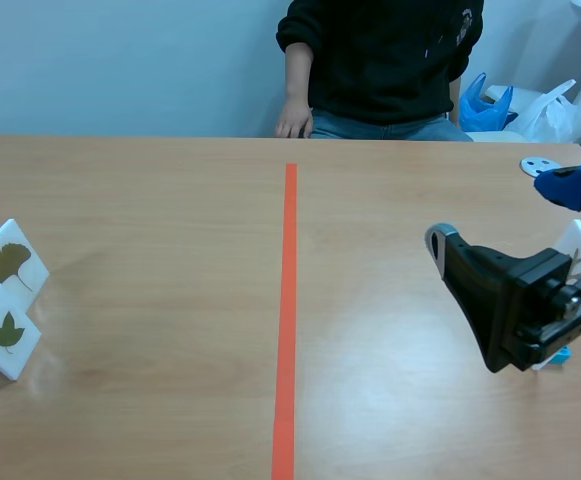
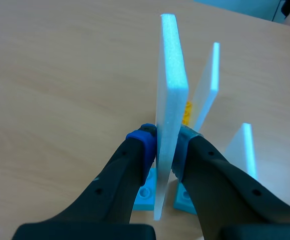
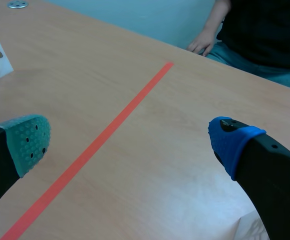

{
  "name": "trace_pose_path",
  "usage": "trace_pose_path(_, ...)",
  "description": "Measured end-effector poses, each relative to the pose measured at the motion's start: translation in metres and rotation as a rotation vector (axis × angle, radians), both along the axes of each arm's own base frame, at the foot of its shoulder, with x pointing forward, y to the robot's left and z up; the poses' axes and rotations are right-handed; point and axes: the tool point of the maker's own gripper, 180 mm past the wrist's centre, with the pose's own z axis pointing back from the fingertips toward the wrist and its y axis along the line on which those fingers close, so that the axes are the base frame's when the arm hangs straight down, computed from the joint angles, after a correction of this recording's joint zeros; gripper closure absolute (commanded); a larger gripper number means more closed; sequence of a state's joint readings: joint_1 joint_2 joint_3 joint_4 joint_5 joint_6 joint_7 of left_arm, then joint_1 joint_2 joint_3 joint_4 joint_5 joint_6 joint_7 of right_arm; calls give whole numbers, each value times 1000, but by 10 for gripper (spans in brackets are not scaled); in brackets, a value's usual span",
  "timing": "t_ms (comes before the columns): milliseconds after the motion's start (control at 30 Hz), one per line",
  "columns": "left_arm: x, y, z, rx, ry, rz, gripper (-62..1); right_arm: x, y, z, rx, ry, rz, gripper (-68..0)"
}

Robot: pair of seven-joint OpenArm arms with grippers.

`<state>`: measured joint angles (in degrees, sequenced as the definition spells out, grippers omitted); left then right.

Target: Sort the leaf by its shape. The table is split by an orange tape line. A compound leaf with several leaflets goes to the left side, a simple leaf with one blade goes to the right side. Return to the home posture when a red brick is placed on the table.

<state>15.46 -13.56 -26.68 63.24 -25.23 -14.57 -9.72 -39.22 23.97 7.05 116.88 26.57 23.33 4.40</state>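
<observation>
White card [image 2: 173, 90] on sky-blue bricks [image 2: 145, 194], olive leaves [image 1: 8, 262] lower left, orange tape line [image 1: 288, 300] down tan table [image 1: 150, 220], teal dotted pad [image 3: 31, 141].

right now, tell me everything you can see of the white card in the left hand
The white card is a thick, foam-looking board, seen edge-on and upright. The left hand is shut on its lower part, pressing both faces. Light blue bricks show at its foot on either side. Its faces are hidden, so no leaf shows.

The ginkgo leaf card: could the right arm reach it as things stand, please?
Doubtful. The way is free and the right gripper is open, but the ginkgo leaf card stands far across the tape line.
</observation>
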Motion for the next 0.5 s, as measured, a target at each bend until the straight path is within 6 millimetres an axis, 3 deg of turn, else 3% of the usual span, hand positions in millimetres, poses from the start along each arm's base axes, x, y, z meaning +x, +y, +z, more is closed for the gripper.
trace_pose_path(67, 1, 0, -5, 12, 19, -4, -51, 1, 0, 1, 0, -4, -1, -671)
trace_pose_path(133, 2, 0, -8, 12, 24, -3, -104, 2, 0, 1, 0, -5, -1, -671)
trace_pose_path(500, 2, 0, -6, 14, 15, -4, -481, 2, 0, 1, 0, -6, -1, -671)
